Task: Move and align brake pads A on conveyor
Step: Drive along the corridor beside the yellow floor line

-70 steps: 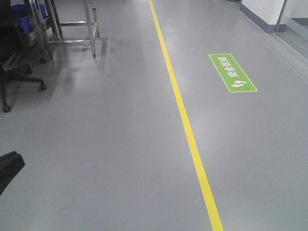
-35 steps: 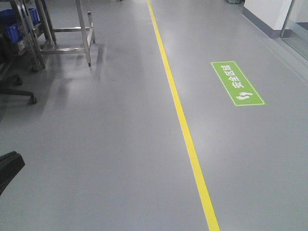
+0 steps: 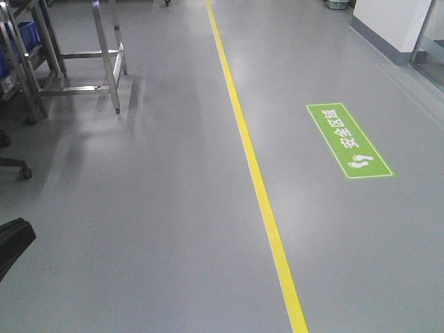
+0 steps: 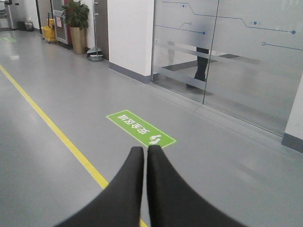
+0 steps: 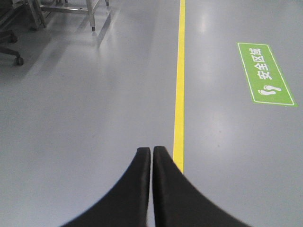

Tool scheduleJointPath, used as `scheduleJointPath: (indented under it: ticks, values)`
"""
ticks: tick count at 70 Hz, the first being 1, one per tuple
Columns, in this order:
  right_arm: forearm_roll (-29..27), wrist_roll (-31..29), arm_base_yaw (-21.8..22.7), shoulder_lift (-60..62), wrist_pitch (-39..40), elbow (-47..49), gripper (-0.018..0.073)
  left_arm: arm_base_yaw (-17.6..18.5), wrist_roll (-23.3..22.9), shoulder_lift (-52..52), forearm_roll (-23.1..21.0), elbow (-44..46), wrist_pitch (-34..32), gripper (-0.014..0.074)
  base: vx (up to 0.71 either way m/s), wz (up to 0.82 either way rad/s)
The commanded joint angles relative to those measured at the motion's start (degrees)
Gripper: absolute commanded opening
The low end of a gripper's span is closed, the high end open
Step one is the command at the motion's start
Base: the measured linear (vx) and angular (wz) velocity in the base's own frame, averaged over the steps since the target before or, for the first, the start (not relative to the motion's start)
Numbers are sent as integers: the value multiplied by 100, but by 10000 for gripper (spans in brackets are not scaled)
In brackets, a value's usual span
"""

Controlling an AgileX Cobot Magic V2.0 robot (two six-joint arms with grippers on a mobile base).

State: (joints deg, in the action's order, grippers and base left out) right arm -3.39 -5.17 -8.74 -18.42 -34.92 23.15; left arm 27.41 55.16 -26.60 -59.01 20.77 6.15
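1. The front view looks from high up, tilted down over the floor, facing along the yellow line; a steel frame stands upper left.
2. The right wrist view hangs nearer the floor, looking past the right gripper and facing the same way; it shares the line, the green floor sign and the frame.
3. The left wrist view looks past the left gripper, turned toward a glass wall at upper right; it shares line and sign.

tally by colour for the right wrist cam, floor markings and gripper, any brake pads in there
yellow floor line: 1
green floor sign: 1
black right gripper: 1, shut on nothing
dark-grey brake pads: 0
total: 3
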Motion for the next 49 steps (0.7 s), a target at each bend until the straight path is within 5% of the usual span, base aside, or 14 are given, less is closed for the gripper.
scheduleJointPath:
  ticks: [1,49]
  values:
    - [15,-43,29,-44,373,150,-4,23,11,-5,-44,134,-174,-6,52,-5]
    - [15,-43,29,-44,354,150,-4,23,11,-5,-44,134,-174,-6,56,-4]
